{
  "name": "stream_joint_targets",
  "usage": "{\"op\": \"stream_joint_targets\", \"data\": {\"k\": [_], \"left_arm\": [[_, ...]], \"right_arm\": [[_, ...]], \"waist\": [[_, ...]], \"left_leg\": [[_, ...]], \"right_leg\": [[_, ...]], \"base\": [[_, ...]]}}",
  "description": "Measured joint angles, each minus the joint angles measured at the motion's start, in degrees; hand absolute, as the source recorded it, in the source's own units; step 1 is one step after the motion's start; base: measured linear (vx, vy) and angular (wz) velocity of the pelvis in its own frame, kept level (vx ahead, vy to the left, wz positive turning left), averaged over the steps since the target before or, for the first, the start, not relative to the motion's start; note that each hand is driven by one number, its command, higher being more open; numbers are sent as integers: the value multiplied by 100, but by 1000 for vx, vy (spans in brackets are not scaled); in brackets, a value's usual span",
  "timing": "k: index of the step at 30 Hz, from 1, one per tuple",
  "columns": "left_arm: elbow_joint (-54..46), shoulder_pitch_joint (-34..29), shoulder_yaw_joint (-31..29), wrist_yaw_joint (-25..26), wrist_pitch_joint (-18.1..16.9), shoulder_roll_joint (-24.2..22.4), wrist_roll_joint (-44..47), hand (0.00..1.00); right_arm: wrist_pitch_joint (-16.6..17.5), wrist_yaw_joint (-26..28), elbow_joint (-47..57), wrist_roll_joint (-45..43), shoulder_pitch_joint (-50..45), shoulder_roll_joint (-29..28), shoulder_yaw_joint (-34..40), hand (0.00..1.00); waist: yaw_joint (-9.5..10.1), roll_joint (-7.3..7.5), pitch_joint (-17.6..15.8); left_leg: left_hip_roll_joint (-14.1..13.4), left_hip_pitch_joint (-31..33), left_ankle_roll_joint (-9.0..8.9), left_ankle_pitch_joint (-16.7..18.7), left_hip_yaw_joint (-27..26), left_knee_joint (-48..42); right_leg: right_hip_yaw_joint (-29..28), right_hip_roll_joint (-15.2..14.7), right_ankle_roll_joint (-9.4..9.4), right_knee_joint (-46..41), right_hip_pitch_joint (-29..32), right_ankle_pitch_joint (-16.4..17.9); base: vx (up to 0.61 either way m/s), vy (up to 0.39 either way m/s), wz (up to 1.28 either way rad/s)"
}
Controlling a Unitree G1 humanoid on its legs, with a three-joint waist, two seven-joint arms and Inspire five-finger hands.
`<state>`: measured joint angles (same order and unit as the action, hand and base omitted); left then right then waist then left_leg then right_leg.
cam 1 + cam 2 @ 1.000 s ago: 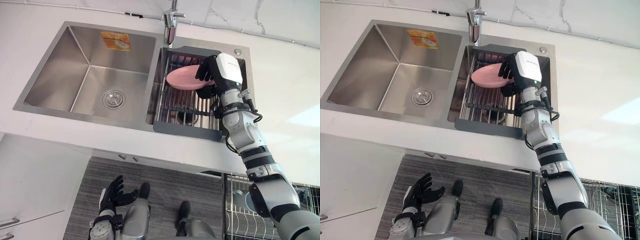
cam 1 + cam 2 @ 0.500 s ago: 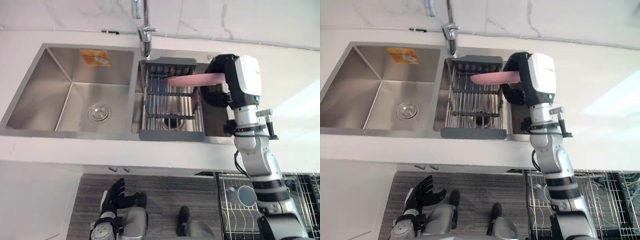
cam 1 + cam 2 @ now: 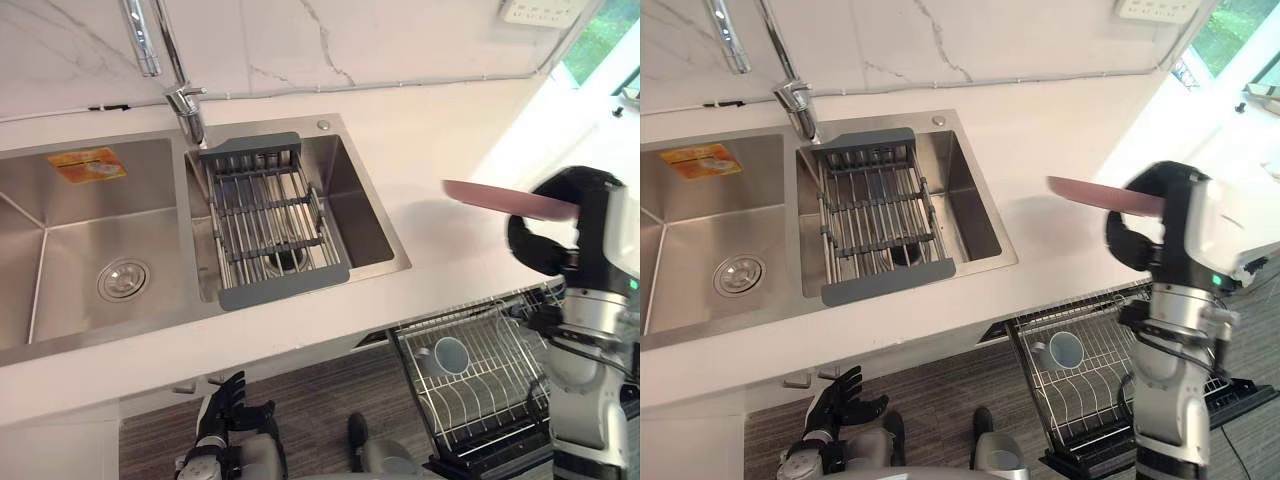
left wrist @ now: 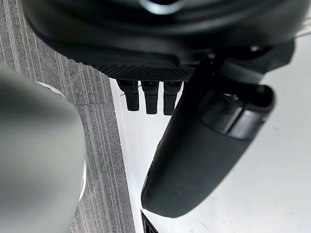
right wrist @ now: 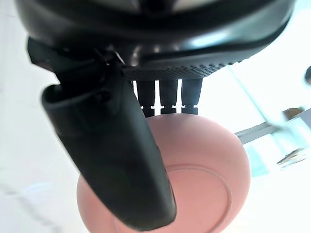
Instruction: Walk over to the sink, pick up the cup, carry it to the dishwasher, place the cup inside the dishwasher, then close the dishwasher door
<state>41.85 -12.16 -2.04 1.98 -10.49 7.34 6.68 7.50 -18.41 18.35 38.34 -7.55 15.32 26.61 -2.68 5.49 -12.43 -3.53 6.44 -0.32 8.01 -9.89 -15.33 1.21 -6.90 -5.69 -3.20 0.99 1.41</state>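
My right hand is shut on a pink plate, which it holds steeply tilted in the air over the counter's right end, above the pulled-out dishwasher rack. In the right wrist view the thumb lies across the plate and the fingers reach behind it. A grey-blue cup sits in the dishwasher rack. My left hand hangs low by the cabinet front, open and holding nothing; its fingers are straight.
A double steel sink is set in the white counter. Its right basin carries a grey drain rack, and a faucet stands behind. Grey wood floor lies below.
The right hand has lifted the pink plate out of the sink's drain rack and carried it right, over the dishwasher rack. The camera has turned right with it.
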Motion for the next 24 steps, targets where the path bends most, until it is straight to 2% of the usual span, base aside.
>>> {"op": "stream_joint_targets", "data": {"k": [3, 6, 7, 9, 13, 17, 20, 24], "left_arm": [[106, -6, -65, -25, 3, -19, -1, 90], [121, -19, -163, -73, 13, -115, -61, 90], [121, -33, -193, -80, 22, -165, -123, 90], [119, -56, -192, -85, 34, -209, -122, 90], [53, -38, -187, -78, 28, -265, -123, 90], [-73, 21, -104, -62, 26, -336, -121, 90], [-84, 94, -28, 33, 28, -340, -120, 90], [-91, 259, 77, 148, 25, -334, -96, 90]], "right_arm": [[-120, -92, -245, 5, -449, -258, 335, 30], [-432, -108, -463, 11, -921, -742, 566, 30], [-597, -129, -465, 8, -1173, -937, 643, 30], [-745, -182, -465, 3, -1368, -1095, 673, 30], [-875, -331, -594, -45, -1548, -1237, 671, 30], [-985, -391, -1028, -365, -1410, -1246, 638, 30], [-1015, -409, -1243, -595, -1156, -1245, 528, 30], [-1116, -457, -1585, -851, -520, -1172, 362, 30]], "waist": [[-41, -16, 108], [-64, -49, 133], [-64, -106, 163], [-48, -169, 193], [-14, -252, 173], [73, -389, 71], [203, -457, -123], [270, -567, -435]], "left_leg": [[-6, 4, 9, 46, -16, -38], [-57, 13, 11, 127, -27, -128], [-84, 38, 15, 195, -47, -189], [-130, 53, -8, 297, -115, -286], [-200, 180, 90, 460, -223, -507], [-428, 518, 12, 484, -459, -908], [-426, 526, 11, 505, -588, -920], [-499, 690, 55, 528, -893, -997]], "right_leg": [[-6, -3, -1, -33, 11, -1], [66, -1, -1, -122, 12, 0], [174, -2, -4, -158, 18, 4], [336, -6, 9, -209, 20, 23], [586, -63, 53, -506, 162, 258], [736, -74, 34, -927, 490, 439], [610, -107, 37, -1098, 679, 532], [322, -87, 24, -1235, 1071, 531]], "base": [[5, 16, -4], [-12, 0, -1], [-24, -9, -4], [-46, -11, -14], [-60, -17, 0], [-35, -15, 18], [-35, 18, -16], [0, 12, -37]]}}
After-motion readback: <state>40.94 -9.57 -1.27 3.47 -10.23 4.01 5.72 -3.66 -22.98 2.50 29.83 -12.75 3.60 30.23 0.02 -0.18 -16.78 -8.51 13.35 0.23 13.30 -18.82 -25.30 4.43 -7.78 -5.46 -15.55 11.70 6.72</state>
